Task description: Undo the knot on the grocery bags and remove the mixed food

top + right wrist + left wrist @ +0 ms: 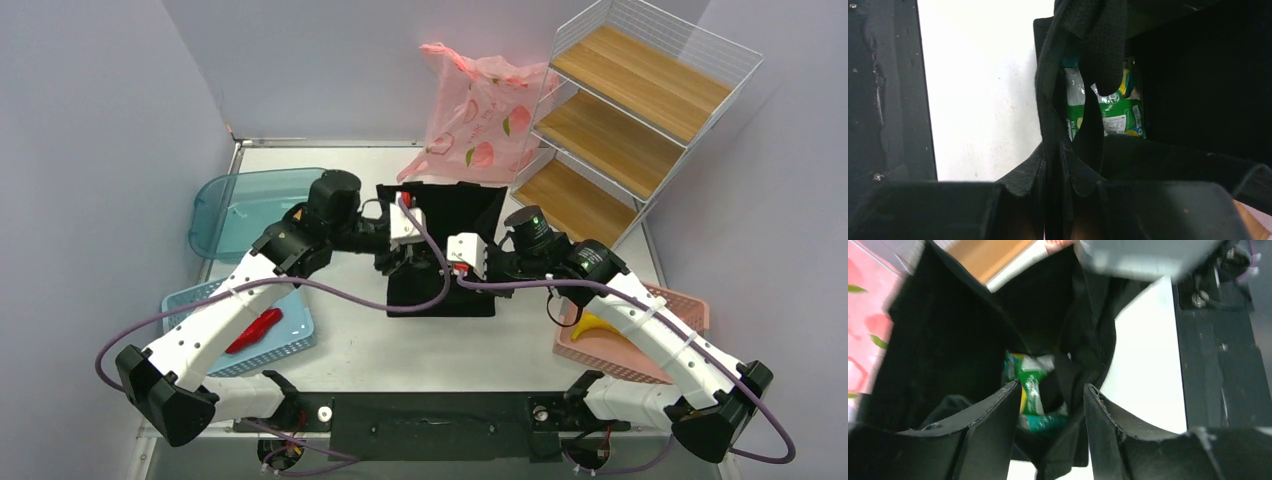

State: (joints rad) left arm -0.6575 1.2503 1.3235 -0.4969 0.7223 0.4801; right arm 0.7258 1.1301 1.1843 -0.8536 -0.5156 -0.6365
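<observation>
The mouth of the black tote point(445, 250) gapes under the spread left gripper point(1052, 388). A slack strap point(1103, 47) hangs across the way down to the green packets point(1030, 382), and the right gripper point(1055, 155) pinches the tote's wall beside it. The wire rack point(640, 100) and pink bag point(480, 110) block the rear; bare bench point(430, 350) lies in front.

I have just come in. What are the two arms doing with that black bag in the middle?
Both arms work at the black tote in the middle. The right gripper pinches the tote's fabric edge. The left gripper stands open above its mouth, over green snack packets lying inside. A red chilli lies in the blue basket and a banana in the pink basket. The pink grocery bag stands at the back, untouched.
</observation>
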